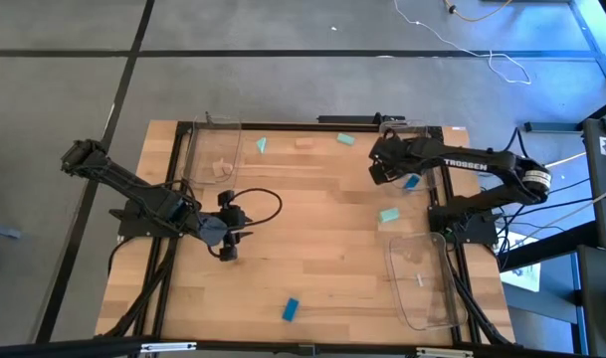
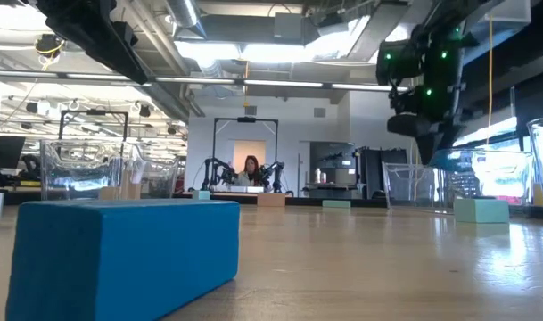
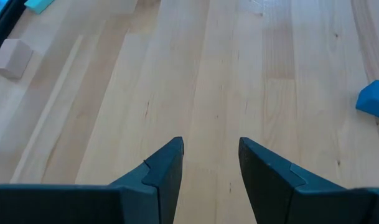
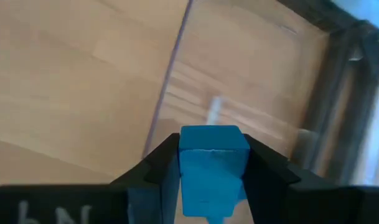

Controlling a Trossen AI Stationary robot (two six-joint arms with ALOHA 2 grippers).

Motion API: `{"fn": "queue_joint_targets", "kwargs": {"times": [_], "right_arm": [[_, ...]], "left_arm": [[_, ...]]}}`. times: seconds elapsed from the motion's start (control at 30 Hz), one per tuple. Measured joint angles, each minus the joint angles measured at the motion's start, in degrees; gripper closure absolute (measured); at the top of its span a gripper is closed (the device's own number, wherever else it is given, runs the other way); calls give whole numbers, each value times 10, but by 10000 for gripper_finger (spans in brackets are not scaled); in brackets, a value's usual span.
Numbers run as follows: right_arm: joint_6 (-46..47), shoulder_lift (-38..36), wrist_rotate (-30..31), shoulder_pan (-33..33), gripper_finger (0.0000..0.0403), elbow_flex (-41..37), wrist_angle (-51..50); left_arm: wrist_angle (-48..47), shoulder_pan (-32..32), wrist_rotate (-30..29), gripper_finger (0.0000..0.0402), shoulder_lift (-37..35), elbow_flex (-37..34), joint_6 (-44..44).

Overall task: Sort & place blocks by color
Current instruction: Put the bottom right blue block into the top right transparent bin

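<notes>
The right tool is pinching a blue block, its long axis running along the fingers, above the surface.

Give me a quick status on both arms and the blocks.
Right gripper shut on a blue block, raised. Left gripper open, empty, over bare table. Nothing in the way.
</notes>
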Motion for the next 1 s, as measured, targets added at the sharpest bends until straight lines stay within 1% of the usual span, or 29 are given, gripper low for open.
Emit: {"fn": "queue_joint_targets", "kwargs": {"times": [0.13, 0.27, 0.43, 0.57, 0.63, 0.9, 1.0], "right_arm": [[1, 0, -1, -14, 269, -24, 36], [3, 0, -3, -21, 269, -35, 42], [2, 0, -20, -22, 267, -41, 49], [2, 0, -22, -21, 242, -41, 49], [3, 0, -22, -21, 236, -41, 49], [0, 0, -22, -21, 243, -39, 51], [-8, 0, -40, -21, 244, -26, 51]], "left_arm": [[0, 0, 0, 253, 0, 0, 0], [0, 0, 0, 253, 0, 0, 0], [0, 0, 0, 253, 0, 0, 0], [0, 0, 0, 253, 0, 0, -1], [0, 0, 0, 253, 0, 0, -1], [0, 0, 0, 253, 0, 0, -1], [0, 0, 0, 253, 0, 0, -9]]}}
